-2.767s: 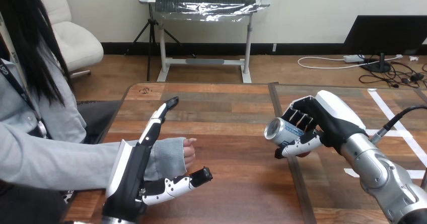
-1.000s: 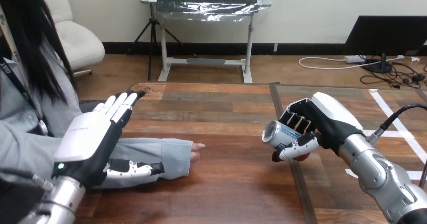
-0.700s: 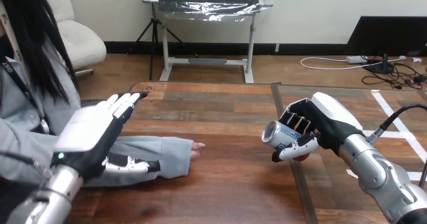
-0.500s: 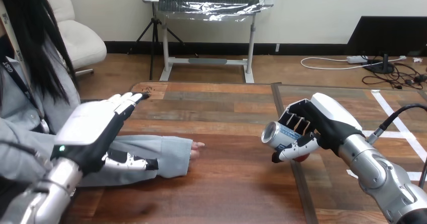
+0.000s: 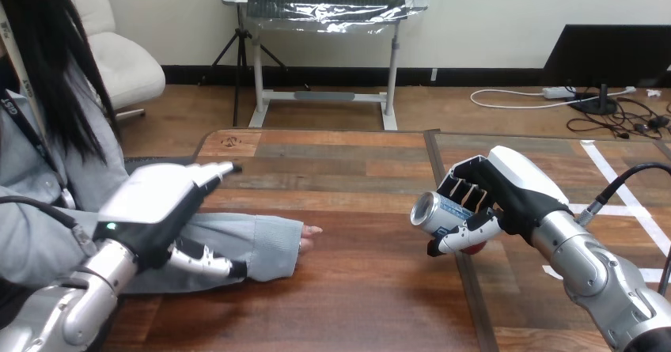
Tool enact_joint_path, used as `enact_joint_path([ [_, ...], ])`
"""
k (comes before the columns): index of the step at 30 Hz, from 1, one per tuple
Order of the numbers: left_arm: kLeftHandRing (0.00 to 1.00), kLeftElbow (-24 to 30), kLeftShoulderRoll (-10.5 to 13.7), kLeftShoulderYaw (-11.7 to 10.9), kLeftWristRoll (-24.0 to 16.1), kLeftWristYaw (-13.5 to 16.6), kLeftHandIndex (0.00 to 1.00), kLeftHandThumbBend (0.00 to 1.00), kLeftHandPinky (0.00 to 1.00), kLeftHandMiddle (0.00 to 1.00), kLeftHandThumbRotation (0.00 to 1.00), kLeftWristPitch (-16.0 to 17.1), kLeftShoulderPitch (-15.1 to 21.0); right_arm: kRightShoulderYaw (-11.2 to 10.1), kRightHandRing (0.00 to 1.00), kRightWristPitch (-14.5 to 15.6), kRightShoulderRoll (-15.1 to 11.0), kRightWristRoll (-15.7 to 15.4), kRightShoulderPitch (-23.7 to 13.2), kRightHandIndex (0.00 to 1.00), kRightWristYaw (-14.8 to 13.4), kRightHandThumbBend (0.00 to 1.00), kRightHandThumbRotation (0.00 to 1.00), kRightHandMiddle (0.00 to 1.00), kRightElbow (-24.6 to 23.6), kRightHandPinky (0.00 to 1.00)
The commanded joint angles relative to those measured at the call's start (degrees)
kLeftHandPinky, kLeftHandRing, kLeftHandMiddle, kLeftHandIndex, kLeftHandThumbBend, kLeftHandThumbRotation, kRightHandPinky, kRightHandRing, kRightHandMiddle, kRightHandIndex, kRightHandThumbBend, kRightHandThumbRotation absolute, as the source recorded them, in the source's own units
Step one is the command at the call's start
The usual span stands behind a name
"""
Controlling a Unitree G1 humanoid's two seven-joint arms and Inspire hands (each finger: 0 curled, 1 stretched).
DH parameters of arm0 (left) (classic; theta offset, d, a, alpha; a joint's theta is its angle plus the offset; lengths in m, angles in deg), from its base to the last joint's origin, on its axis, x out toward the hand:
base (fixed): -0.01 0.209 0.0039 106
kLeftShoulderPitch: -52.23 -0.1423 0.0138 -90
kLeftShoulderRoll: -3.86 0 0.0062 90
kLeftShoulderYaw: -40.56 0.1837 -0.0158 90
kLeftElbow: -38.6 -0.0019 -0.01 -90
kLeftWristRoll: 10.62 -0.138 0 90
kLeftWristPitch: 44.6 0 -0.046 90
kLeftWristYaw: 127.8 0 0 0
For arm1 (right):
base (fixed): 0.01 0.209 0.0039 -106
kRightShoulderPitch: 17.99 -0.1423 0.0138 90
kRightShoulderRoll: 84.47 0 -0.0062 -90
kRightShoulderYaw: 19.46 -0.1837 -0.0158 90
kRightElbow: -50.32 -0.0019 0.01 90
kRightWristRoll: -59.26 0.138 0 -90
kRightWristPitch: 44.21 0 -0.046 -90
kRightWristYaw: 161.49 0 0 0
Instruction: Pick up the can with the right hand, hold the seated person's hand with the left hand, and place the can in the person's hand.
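In the head view the right hand point(image 5: 510, 184), black with a smooth white shell across its back, has its jointed fingers curled over the top of the can point(image 5: 437, 211) and its thumb pressed in from beneath, so the can is gripped firmly. The can is a silver metal cylinder lying nearly on its side, with its round, shiny end sticking out of the hand's left side and a patch of red showing under the thumb. It appears to be held clear of the wooden table point(image 5: 356, 289), whose surface is made of dark, streaky planks. A straight seam point(image 5: 463, 277) between two tabletops runs below this hand, and flat white tape strips point(image 5: 625, 198) lie to its right. Well apart from it, the left hand point(image 5: 154, 202) is flat and open, palm down, its straight fingers reaching away from the robot and its thumb point(image 5: 207, 263) stretched along the near edge of a soft grey sleeve point(image 5: 257, 241). That sleeved forearm lies on the table under the left hand; whether the palm touches it cannot be told. The person's hand point(image 5: 308, 232) shows as fingertips past the cuff, just right of the left hand's thumb tip, resting on the wood and holding nothing.
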Motion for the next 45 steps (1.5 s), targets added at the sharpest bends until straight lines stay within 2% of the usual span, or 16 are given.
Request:
enact_joint_path([
  [1,0.88,-4.4,0.7,3.1,-1.7,1.8,0.89,1.0,0.88,0.89,0.41,0.6,5.3,-1.2,0.43,-1.3,-1.2,0.3,-2.2,0.48,-0.3,0.86,0.0,0.49,-3.6,0.39],
  [15,0.82,-11.1,0.3,8.7,-5.3,6.0,0.84,1.0,0.81,0.84,0.36,0.7,9.2,-1.4,0.44,-0.7,-1.6,0.5,-1.5,0.48,0.7,0.85,0.0,0.5,-5.5,0.41],
  [33,0.76,-13.5,-0.1,12.4,-5.4,4.2,0.78,1.0,0.74,0.77,0.27,-0.3,11.5,-1.9,0.45,-0.4,-1.9,1.1,-0.5,0.47,2.5,0.85,0.0,0.5,-8.0,0.44],
  [36,0.75,-13.6,-0.4,12.7,-4.8,2.4,0.78,1.0,0.73,0.77,0.26,-1.0,11.7,-1.8,0.45,-0.7,-2.1,0.8,-0.4,0.47,2.5,0.85,0.0,0.5,-8.2,0.44],
  [42,0.72,-15.1,-0.8,14.0,-5.3,3.6,0.77,1.0,0.68,0.75,0.25,-1.0,12.1,-1.9,0.45,-0.7,-2.2,0.7,-0.2,0.47,2.6,0.86,0.0,0.5,-8.7,0.44],
  [45,0.71,-15.2,-0.9,14.5,-5.4,2.7,0.77,1.0,0.66,0.75,0.25,-1.7,12.3,-1.8,0.45,-0.1,-2.2,0.5,0.0,0.47,2.9,0.86,0.0,0.5,-9.5,0.44],
])
